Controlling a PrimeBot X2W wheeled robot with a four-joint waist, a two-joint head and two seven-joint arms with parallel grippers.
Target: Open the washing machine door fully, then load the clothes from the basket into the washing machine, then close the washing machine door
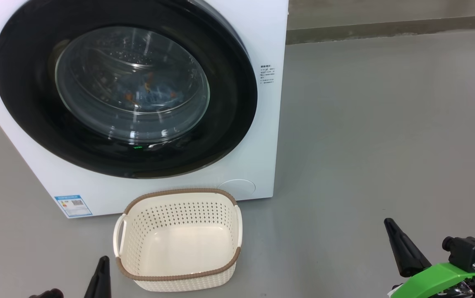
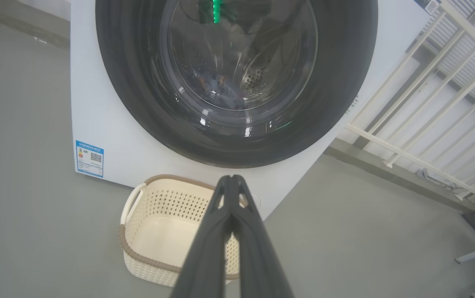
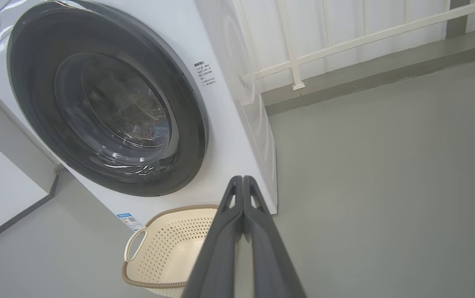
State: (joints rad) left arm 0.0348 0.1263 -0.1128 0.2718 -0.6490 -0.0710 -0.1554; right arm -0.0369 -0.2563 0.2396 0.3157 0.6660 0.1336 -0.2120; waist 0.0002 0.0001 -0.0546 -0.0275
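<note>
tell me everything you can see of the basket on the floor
The small rectangular cream-white perforated plastic basket has a brown woven-look rim, a loop handle at each side, walls punched with small holes and a smooth solid bottom. It stands upright on the grey floor, close before the white washing machine, with nothing in it. Whether it touches the machine cannot be told.

A smooth, plain grey floor (image 1: 365,124) carries everything here. A big white box-shaped washing machine (image 1: 258,37) stands directly on it. Just before the machine's lower front edge, a small rectangular cream-white perforated plastic basket (image 1: 171,215) with a brown woven-look rim sits upright on the floor; whether it touches the machine cannot be told. A low grey kerb (image 1: 386,30) borders the floor behind.
</note>
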